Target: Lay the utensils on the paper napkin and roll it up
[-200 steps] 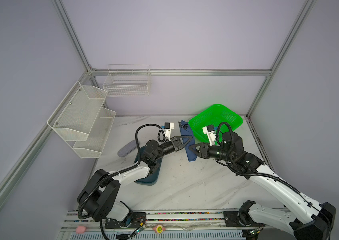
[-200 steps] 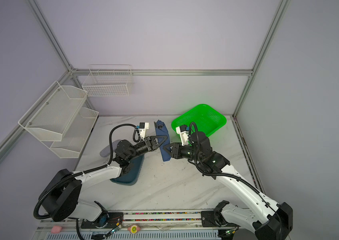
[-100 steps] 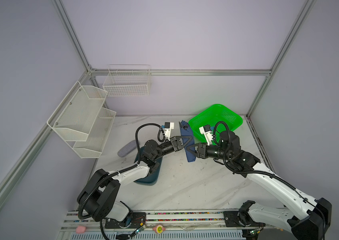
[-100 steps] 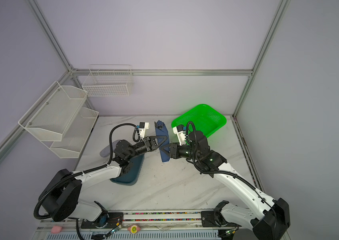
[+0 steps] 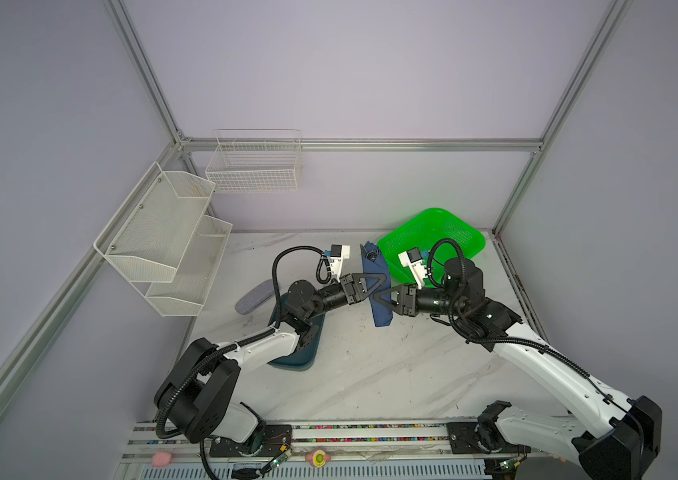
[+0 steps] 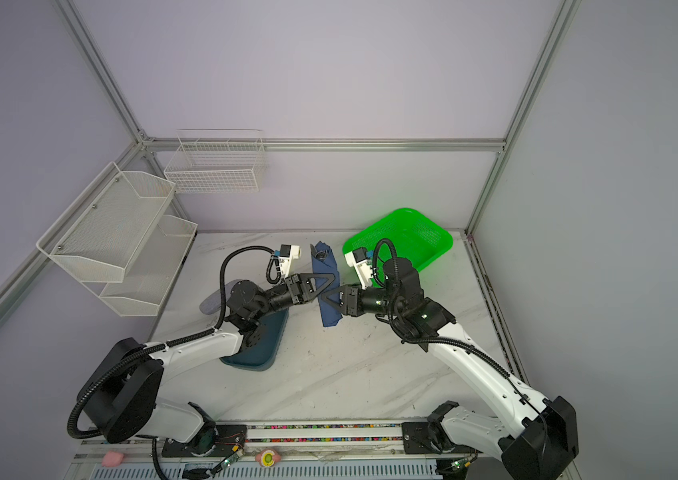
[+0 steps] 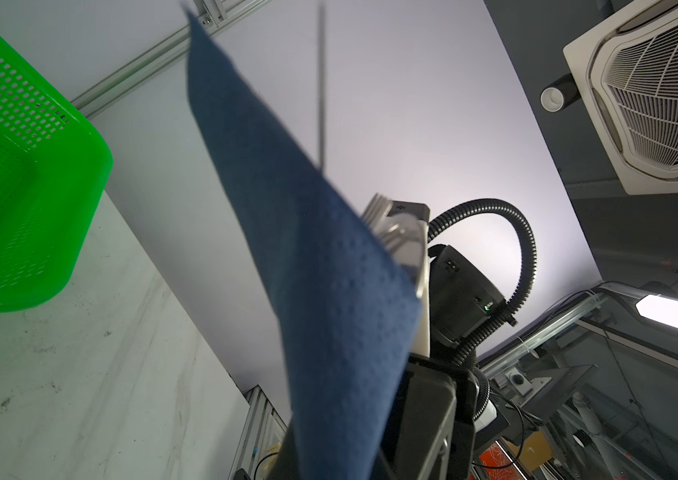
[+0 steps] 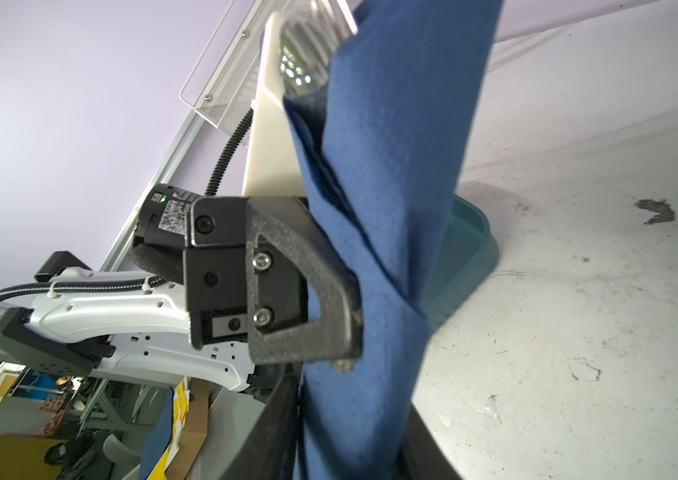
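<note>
- Napkin (image 5: 382,316) is already wrapped round the utensils (image 8: 308,62) and held mid-table between both arms. Fork and spoon ends poke out toward 12 o'clock.
- Right gripper (image 5: 378,302), in from 3 o'clock, is part open round the fat bundle, probably to clamp it so nothing slides out.
- Left gripper (image 5: 379,286), from 9 o'clock, is pinched tight on the napkin's outer layer, I'd guess to stop it unrolling.
- Basket (image 5: 453,232) sits at 2 o'clock of the roll.

utensils (image 7: 383,224): rolled inside the paper napkin (image 7: 329,291); only the silver tips show, blurred in the right wrist view.
paper napkin: lower end cut off in both wrist views.
teal tray (image 5: 300,358): mostly under the left arm in both top views.
grey case (image 5: 252,299): one end hidden behind that arm.
</note>
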